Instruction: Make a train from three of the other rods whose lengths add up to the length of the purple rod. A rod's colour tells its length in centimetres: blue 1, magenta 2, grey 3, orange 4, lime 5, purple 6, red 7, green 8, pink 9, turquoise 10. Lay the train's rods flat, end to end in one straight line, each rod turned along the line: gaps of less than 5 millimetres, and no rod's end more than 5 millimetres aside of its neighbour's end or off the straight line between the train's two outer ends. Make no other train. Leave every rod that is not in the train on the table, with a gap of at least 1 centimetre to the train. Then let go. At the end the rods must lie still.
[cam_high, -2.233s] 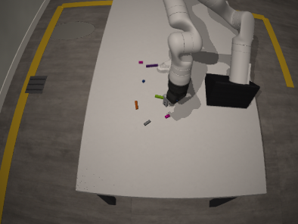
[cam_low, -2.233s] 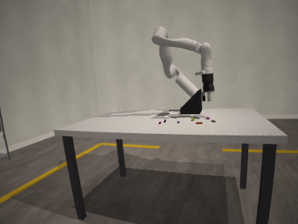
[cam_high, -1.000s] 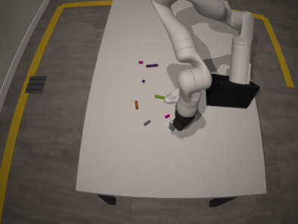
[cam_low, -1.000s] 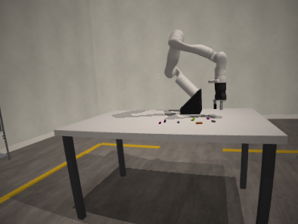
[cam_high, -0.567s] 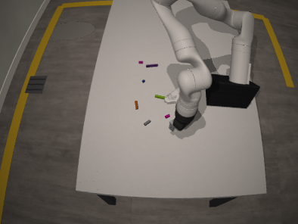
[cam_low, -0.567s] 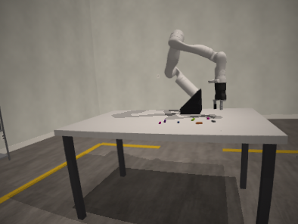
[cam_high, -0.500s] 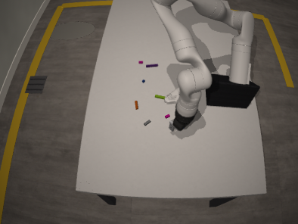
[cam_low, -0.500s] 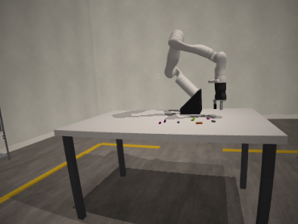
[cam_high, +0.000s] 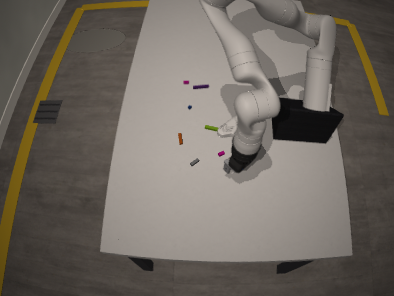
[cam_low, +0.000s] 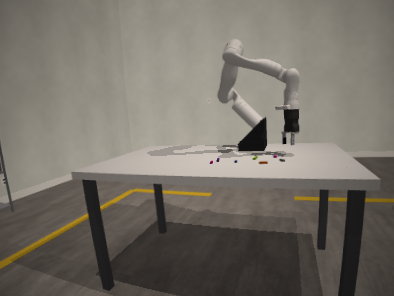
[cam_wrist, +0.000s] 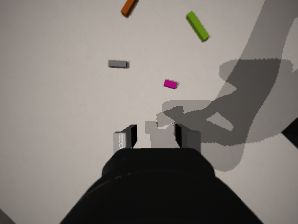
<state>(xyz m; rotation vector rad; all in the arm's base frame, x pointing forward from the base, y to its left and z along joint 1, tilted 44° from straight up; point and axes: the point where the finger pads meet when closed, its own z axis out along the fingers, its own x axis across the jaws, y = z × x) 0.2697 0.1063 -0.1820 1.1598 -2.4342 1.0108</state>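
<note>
Several rods lie apart on the white table. The purple rod (cam_high: 200, 86) lies far back, with a magenta rod (cam_high: 186, 82) beside it. A small blue rod (cam_high: 189, 106) lies nearer the middle. The lime rod (cam_high: 211, 128) (cam_wrist: 198, 26), the orange rod (cam_high: 180, 138) (cam_wrist: 129, 7), the grey rod (cam_high: 194, 162) (cam_wrist: 118, 63) and a second magenta rod (cam_high: 221, 153) (cam_wrist: 170, 84) lie nearer. My gripper (cam_high: 229, 167) (cam_wrist: 156, 132) is open and empty. It hangs above the table just right of the second magenta rod, pointing down.
The arm's black base block (cam_high: 306, 120) stands on the table's right side, behind the gripper. The arm's shadow falls on the table around the gripper.
</note>
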